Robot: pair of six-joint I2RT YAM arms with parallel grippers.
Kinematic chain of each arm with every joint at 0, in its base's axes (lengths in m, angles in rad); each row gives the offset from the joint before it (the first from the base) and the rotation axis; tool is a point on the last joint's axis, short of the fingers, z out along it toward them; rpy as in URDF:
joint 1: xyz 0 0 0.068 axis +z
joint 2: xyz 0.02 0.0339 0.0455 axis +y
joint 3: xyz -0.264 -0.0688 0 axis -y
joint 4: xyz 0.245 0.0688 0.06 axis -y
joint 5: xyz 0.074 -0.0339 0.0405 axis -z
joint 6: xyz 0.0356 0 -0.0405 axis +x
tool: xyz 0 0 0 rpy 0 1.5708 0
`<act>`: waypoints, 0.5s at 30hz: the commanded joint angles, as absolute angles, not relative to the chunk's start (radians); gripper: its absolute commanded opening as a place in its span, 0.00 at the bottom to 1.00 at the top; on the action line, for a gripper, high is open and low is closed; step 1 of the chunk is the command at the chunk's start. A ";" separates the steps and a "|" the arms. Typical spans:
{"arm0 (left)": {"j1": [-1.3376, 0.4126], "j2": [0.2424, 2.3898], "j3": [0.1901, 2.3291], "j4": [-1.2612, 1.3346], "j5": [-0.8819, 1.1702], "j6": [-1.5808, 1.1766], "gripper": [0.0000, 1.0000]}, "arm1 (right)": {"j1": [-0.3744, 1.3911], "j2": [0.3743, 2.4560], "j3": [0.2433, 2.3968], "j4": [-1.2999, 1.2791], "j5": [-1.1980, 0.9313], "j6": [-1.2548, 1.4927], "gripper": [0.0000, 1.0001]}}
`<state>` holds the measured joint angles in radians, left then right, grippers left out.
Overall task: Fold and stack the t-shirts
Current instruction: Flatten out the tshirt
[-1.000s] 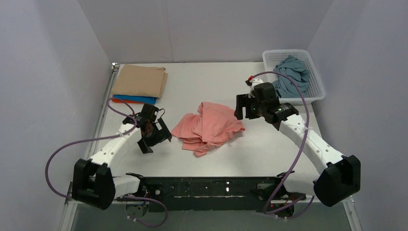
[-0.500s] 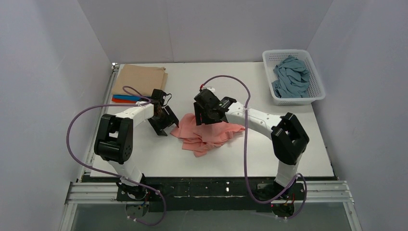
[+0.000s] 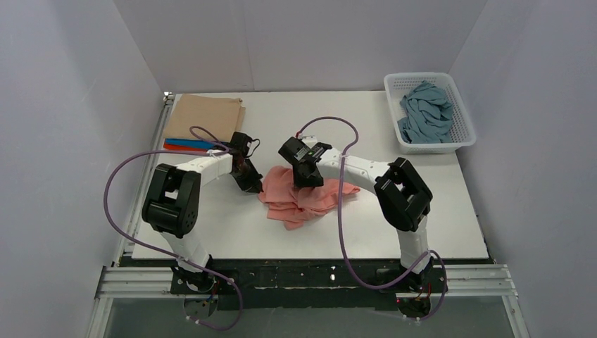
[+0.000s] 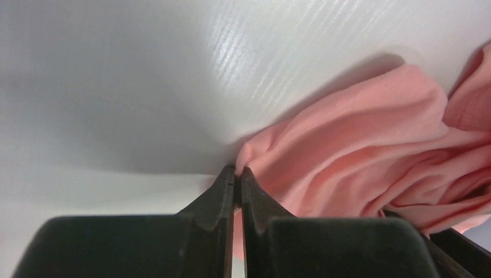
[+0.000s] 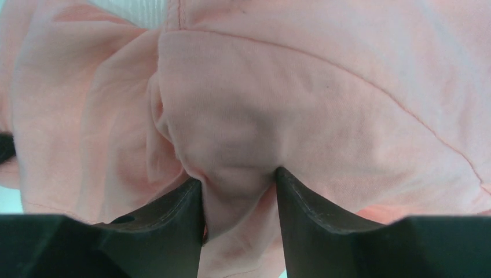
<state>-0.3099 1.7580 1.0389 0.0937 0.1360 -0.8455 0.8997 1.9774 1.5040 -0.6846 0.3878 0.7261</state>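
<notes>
The salmon-pink t-shirt (image 3: 304, 191) lies crumpled mid-desk (image 3: 366, 225); the left tool (image 4: 237, 180) is pinched closed on its left edge, the right tool (image 5: 238, 191) half-closed around a bunched fold, seemingly to lift and spread it flat for folding.

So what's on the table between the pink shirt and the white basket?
Nothing. In the top view, only bare table lies between the pink shirt and the white basket.
</notes>
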 commanded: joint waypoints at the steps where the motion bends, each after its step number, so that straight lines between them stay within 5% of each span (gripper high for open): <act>1: -0.323 1.711 0.964 -0.095 -0.019 -0.821 0.00 | 0.905 1.873 1.474 -0.761 0.483 0.746 0.52; 5: -0.322 1.600 0.946 -0.166 -0.108 -0.807 0.00 | 0.905 1.730 1.366 -0.743 0.494 0.734 0.48; 9: -0.323 1.530 0.916 -0.182 -0.137 -0.805 0.00 | 0.899 1.624 1.215 -0.620 0.397 0.676 0.28; 12: -0.322 1.500 0.912 -0.212 -0.143 -0.804 0.00 | 0.892 1.614 1.163 -0.584 0.342 0.664 0.02; 15: -0.322 1.451 0.888 -0.203 -0.135 -0.803 0.00 | 0.881 1.609 1.113 -0.515 0.265 0.648 0.01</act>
<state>-0.3237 1.5173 0.9257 -0.0658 -0.0830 -0.8177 0.8963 1.6093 1.1759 -0.6117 0.3618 0.6804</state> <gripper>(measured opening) 0.025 0.029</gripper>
